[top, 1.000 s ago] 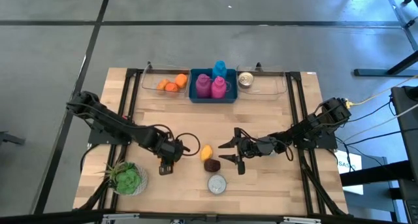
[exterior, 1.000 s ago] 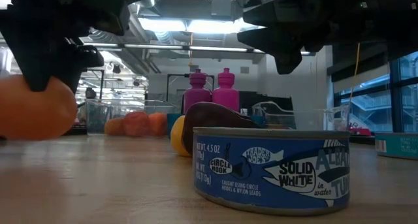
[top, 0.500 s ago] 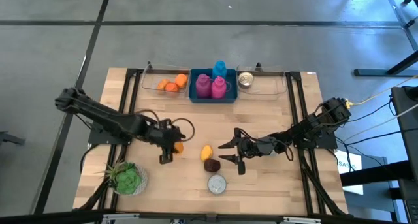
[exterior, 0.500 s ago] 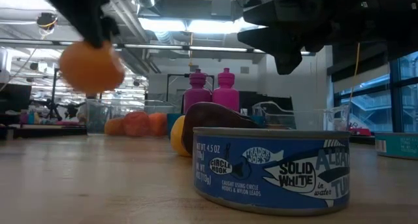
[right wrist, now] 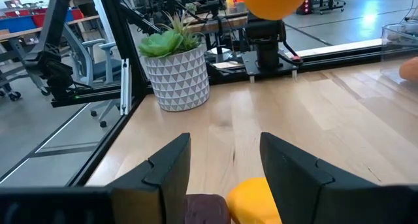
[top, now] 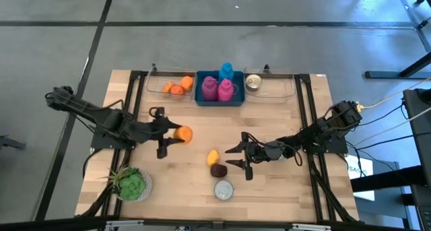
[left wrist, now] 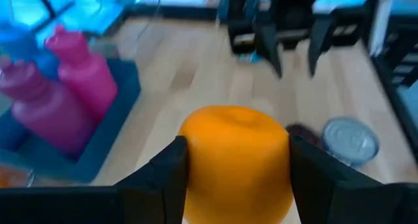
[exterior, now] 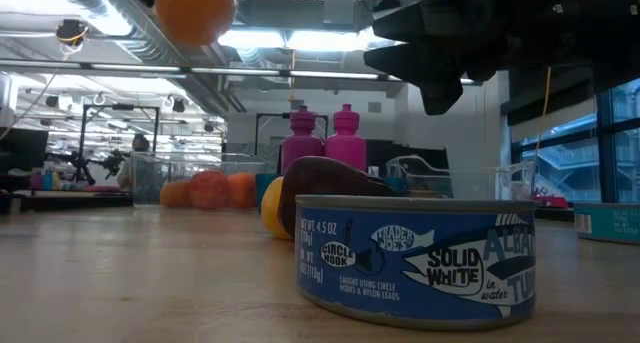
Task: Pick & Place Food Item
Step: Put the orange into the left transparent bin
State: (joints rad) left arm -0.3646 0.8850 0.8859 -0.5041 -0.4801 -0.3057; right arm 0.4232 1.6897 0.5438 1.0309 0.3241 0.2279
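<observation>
My left gripper [top: 175,135] is shut on an orange [top: 182,134], which is round and bright. The orange is high above the table in the low view [exterior: 195,8] and shows at the lower middle of the left wrist view [left wrist: 235,162]. My right gripper [top: 240,159] is open and hovers right of centre. Just to its left, a yellow food item [top: 213,156] and a dark purple one [top: 218,170] rest on the table, and both show between its fingers [right wrist: 251,198]. A tuna can [top: 223,189] stands on its base nearer the near edge. My left gripper pinches the orange between its two fingers [left wrist: 171,175], one on each opposite side of its widest part [left wrist: 196,165]. The fingers come roughly level from the table's left. The orange is lifted clear of the table.
Along the far edge are a clear tray of oranges [top: 176,87], a blue bin with pink and blue bottles [top: 219,89], and a clear tray with a small can [top: 253,83]. A potted plant [top: 131,184] stands at the near left corner. Bare wood lies between.
My left gripper, shut on the orange, has risen and moved toward the far edge. The orange has gone from table height to high above the table. My right gripper has kept still.
</observation>
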